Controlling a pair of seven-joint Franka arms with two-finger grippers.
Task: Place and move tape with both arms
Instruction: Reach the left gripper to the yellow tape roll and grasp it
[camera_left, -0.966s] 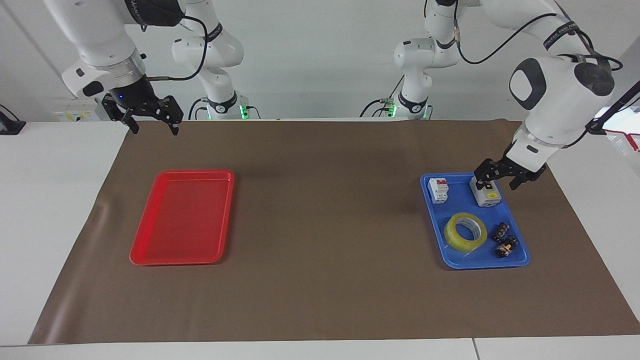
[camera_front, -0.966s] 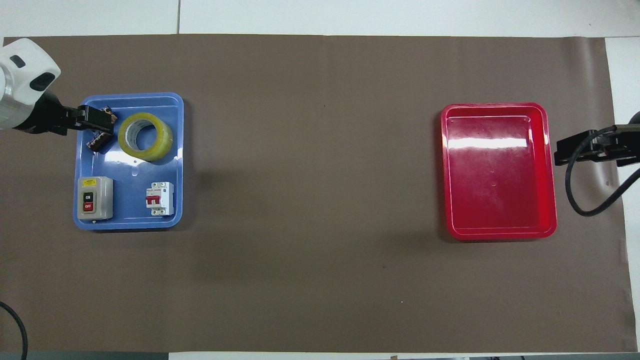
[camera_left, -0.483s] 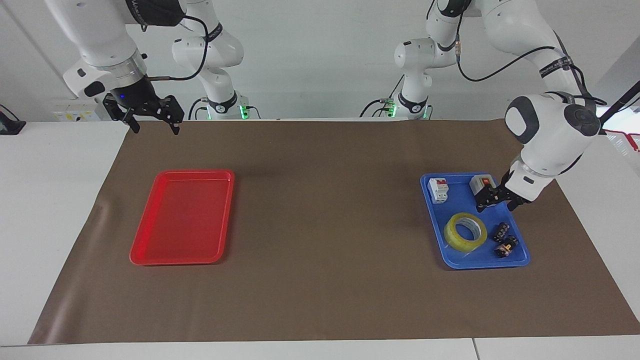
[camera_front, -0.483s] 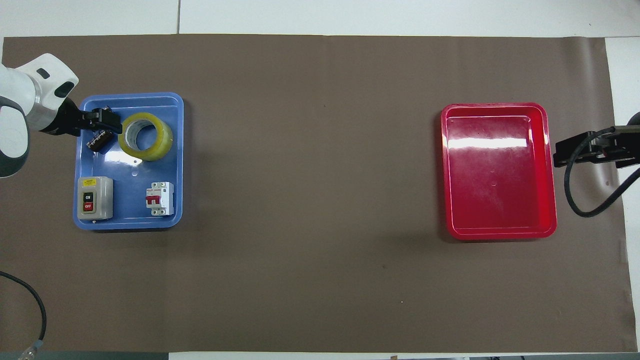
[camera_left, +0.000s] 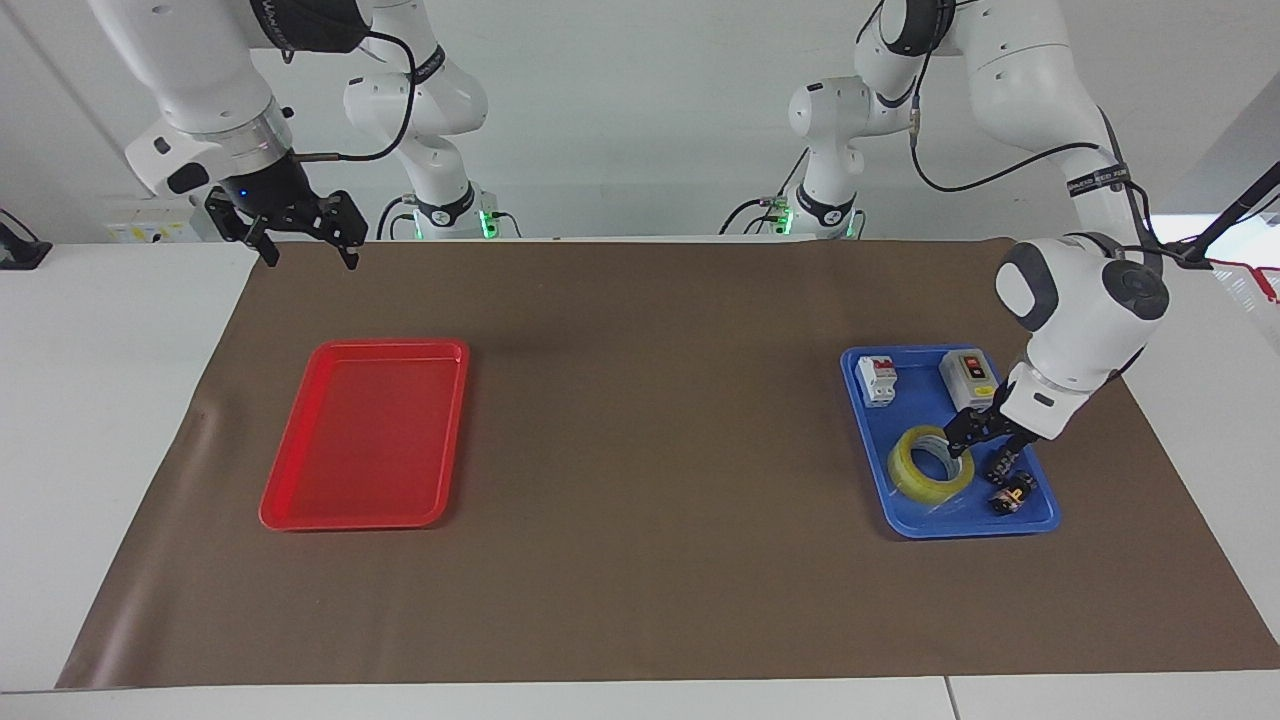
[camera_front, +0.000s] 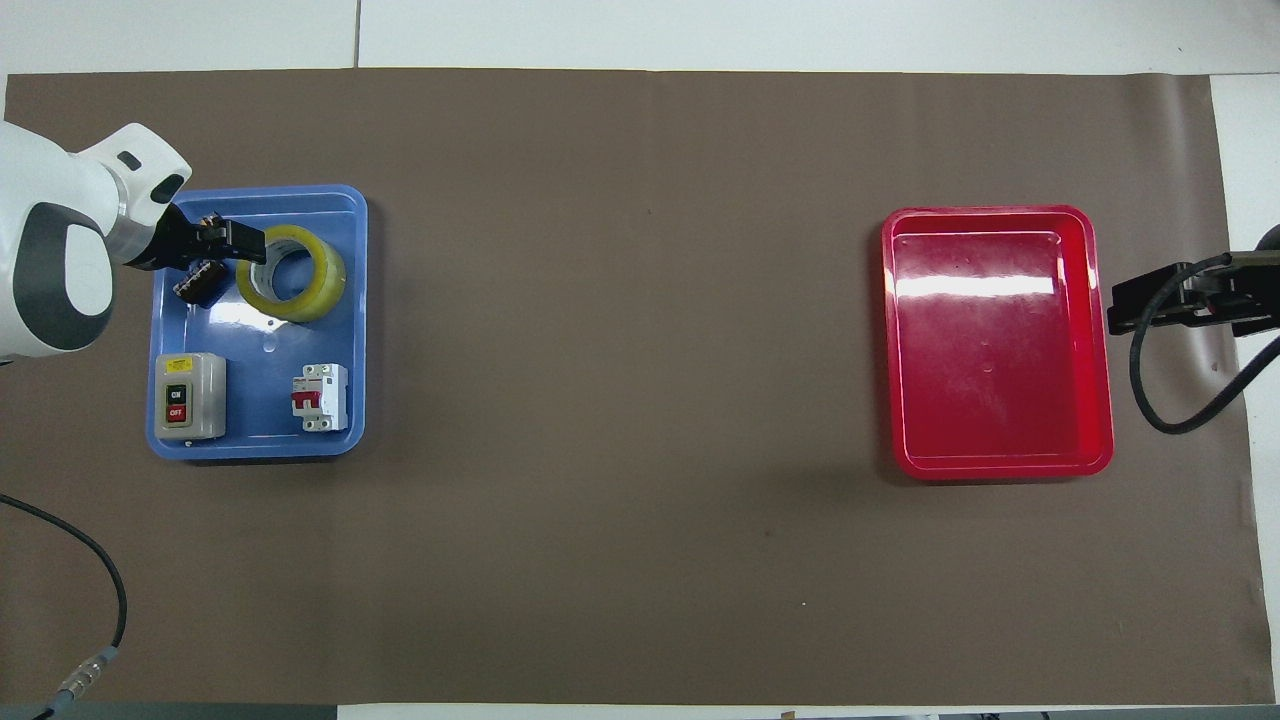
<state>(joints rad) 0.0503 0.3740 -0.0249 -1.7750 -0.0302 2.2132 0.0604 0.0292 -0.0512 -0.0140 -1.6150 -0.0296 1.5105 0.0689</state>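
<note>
Reach-and-grasp step. The left gripper (camera_left: 978, 440) is low over the wide translucent yellow tape roll (camera_left: 929, 464), which lies flat in the blue plastic tray (camera_left: 905, 520) near the desk's left-arm end; its jaws look parted astride the roll's wall, which the next move must clamp. The tray also holds a grey on/off switch box (camera_left: 969, 380), a white circuit breaker (camera_left: 879, 380) and small black parts (camera_left: 1011, 492). The red plastic tray (camera_left: 366, 432) holds nothing. The right gripper (camera_left: 296, 228) waits, jaws open, high beside the red tray.

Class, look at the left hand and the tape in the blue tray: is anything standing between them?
Nothing visible does. The left hand is already at the tape's rim in the blue tray; the small black parts lie beside it, toward the tray's edge, not between.
</note>
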